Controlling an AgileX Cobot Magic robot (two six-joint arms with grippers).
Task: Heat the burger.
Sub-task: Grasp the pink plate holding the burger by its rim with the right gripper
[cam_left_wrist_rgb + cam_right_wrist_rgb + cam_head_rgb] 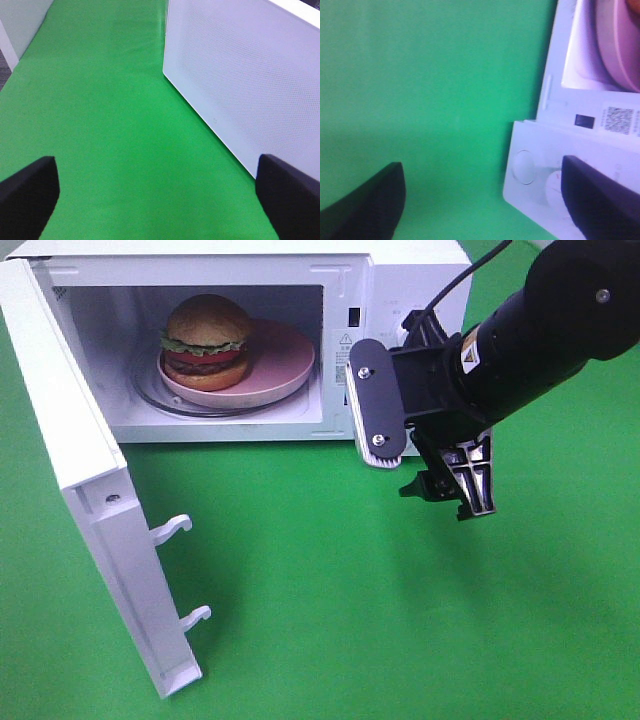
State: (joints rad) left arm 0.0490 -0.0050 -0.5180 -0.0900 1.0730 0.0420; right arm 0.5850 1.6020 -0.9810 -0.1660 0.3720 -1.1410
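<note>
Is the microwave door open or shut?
Open. The door is swung wide out from the microwave, and the burger on its pink plate shows inside.

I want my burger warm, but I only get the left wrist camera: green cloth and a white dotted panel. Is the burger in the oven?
Observer: Yes. The round burger with a golden-brown bun sits on a round pink plate inside the white microwave oven.
Operator: Is the door shut?
Observer: No. Your dotted panel is the white oven door, and it stands wide open.
Operator: Where's the other claw?
Observer: The right claw is open and holds nothing, in front of the oven's control panel side.
</note>
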